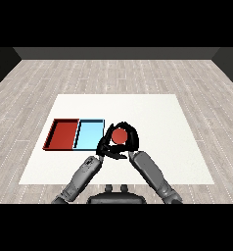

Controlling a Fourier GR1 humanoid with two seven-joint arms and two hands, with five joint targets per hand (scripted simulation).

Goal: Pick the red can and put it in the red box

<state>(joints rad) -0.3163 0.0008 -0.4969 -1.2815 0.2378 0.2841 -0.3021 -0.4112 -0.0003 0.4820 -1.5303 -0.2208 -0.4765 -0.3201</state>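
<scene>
Fingers of our right hand (130,142) curl round the red can (120,136), just right of the light blue tray (89,131); we think it's light, hard, smooth, best held round its sides.

**Red can held just right of the trays**

The red can (120,136) stands upright, its round red top facing up, just right of the red tray's (55,134) light blue neighbour. The red tray, shallow and rectangular with dark walls, lies flat left of the can.
</scene>
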